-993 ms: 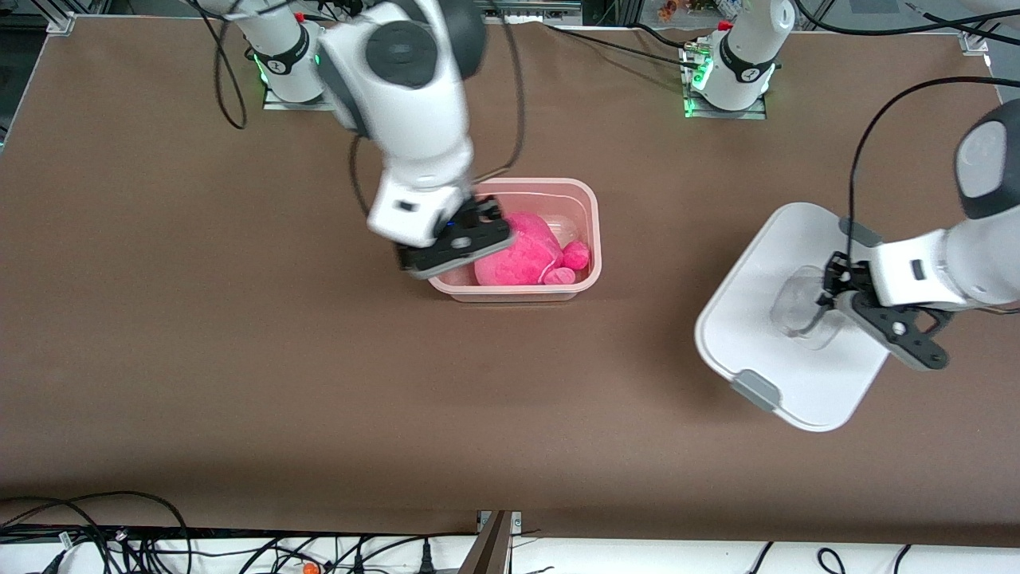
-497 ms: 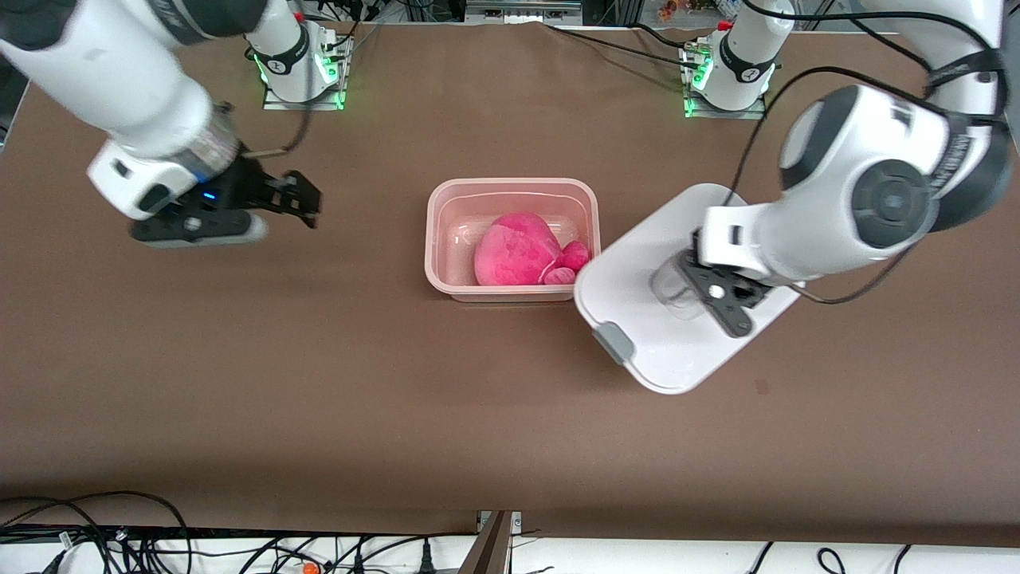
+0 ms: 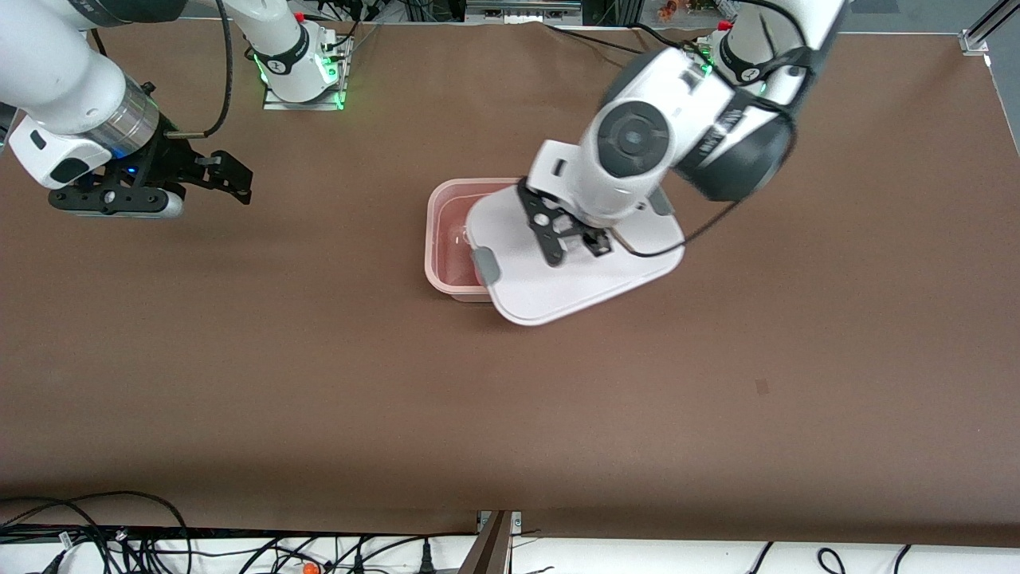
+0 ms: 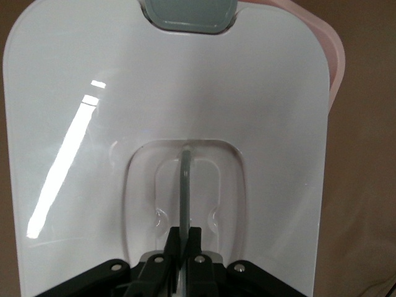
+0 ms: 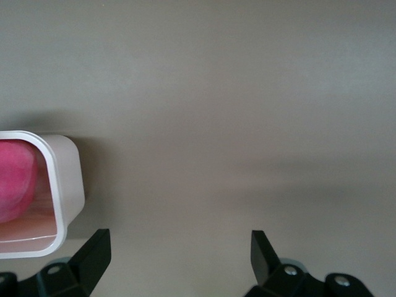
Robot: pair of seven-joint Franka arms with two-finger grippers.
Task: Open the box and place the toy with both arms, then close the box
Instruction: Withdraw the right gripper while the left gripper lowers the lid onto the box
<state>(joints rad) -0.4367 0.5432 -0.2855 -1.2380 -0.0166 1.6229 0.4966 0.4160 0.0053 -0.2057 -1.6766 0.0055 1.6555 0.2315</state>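
**Lid held over the pink box**

The box [image 3: 443, 239] is a translucent pink tub with rounded corners, standing mid-table. Above it the white lid [image 3: 574, 271], with a grey clip [image 3: 485, 265] at its edge, hangs askew and covers most of the opening. The left gripper [image 3: 567, 239] is clenched on the lid's recessed handle [image 4: 185, 185]. In the right wrist view the hot-pink toy [image 5: 15, 179] lies inside the box. The right gripper [image 3: 231, 171] waits with fingers spread, over bare table [image 3: 319, 359] toward the right arm's end.
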